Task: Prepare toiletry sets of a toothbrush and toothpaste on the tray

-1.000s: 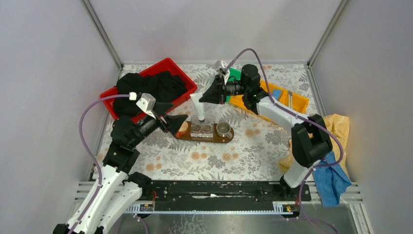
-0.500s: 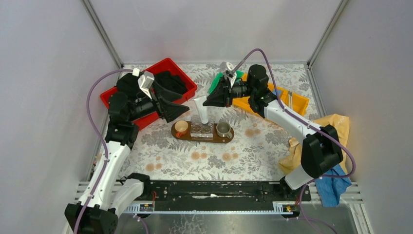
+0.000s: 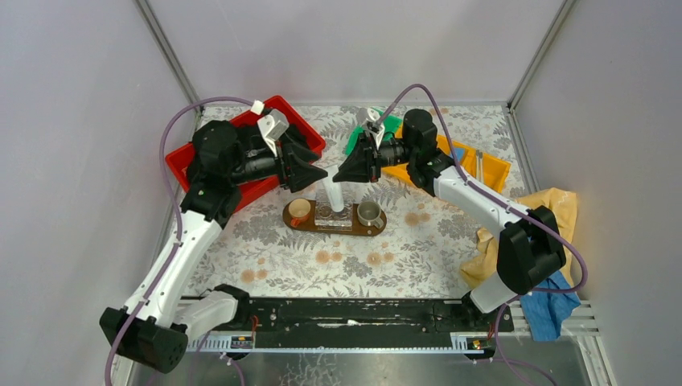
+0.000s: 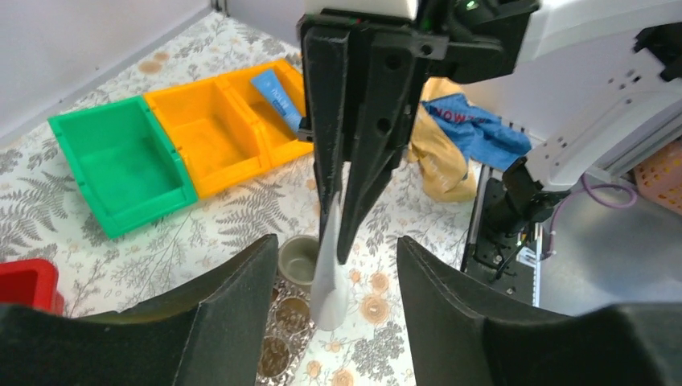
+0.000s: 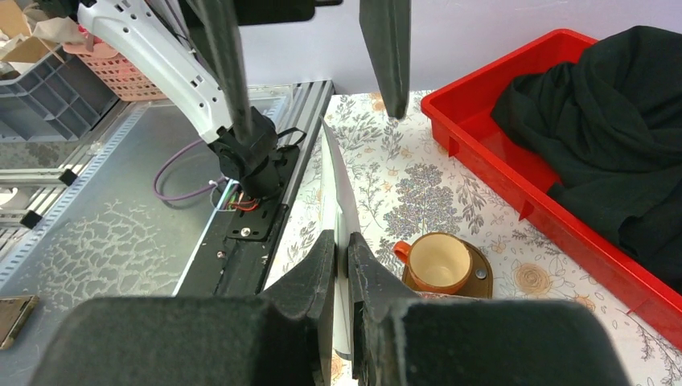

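Right gripper (image 3: 338,174) clamps the toothpaste (image 3: 332,195) by its top — tube near vertical over the tray (image 3: 354,231) — and the left gripper (image 3: 320,171), jaws apart, faces it close by.

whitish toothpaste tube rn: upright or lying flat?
Upright. The toothpaste hangs near vertical, pinched at its upper part by the right tool, lower end over the tray.

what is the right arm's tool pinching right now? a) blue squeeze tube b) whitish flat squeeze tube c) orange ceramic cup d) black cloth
b: in the right wrist view the right tool is shut on the whitish flat squeeze tube, while the blue squeeze tube lies in the orange plastic bin.
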`<control>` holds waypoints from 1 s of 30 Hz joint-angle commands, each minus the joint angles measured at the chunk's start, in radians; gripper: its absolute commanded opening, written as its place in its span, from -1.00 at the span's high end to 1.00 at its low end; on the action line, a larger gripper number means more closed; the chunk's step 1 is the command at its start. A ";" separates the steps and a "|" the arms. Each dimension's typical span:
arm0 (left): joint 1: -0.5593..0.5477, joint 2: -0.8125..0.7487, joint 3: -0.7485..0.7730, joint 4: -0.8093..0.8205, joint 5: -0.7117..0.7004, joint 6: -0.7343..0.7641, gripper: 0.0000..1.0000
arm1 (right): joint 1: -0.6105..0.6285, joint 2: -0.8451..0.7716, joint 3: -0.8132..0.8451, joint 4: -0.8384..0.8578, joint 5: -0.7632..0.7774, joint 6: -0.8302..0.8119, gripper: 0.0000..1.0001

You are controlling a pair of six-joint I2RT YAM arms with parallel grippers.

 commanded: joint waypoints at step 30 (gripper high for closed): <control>-0.108 0.044 0.139 -0.370 -0.148 0.536 1.00 | -0.019 -0.152 0.047 -0.394 0.141 -0.305 -0.51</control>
